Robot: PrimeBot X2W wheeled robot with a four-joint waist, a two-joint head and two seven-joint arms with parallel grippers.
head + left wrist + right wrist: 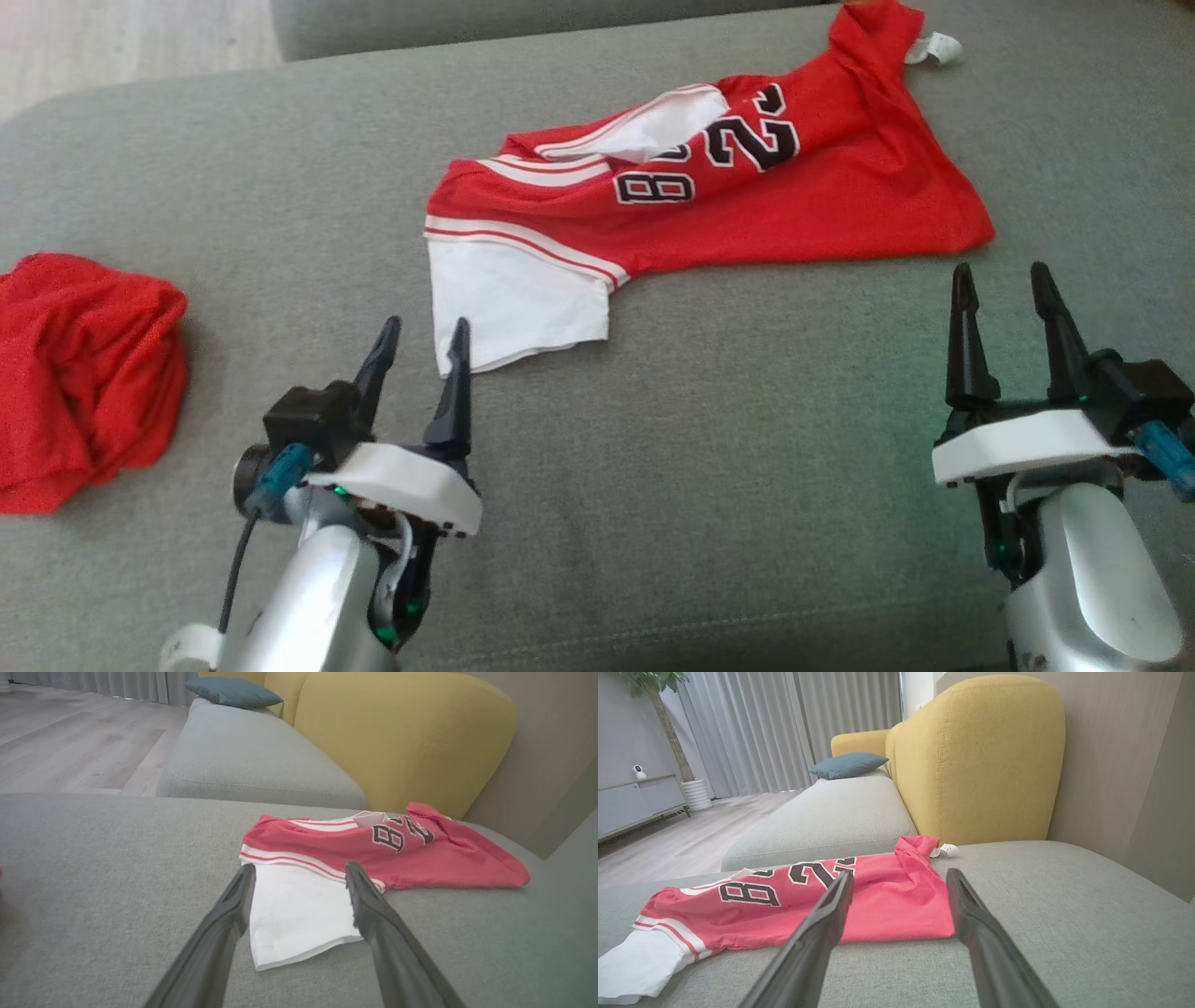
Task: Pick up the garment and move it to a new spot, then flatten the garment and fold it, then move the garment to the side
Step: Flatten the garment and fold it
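The garment (794,196) is a red jersey with white sleeves, white stripes and black numbers, lying rumpled and partly folded on the grey sofa seat (700,448), toward the back. Its white sleeve (513,303) points at me. My left gripper (428,334) is open, its fingertips just short of that sleeve's near edge; the left wrist view shows the sleeve (299,910) between the fingers, just beyond their tips. My right gripper (1004,280) is open with nothing in it, a little in front of the jersey's red hem corner (896,910).
A second, crumpled red cloth (79,373) lies at the seat's left edge. A small white tag (936,47) pokes out at the garment's far end. Yellow backrests (980,760), a teal cushion (847,764) and another grey seat (247,760) lie beyond; wooden floor (70,742) to the left.
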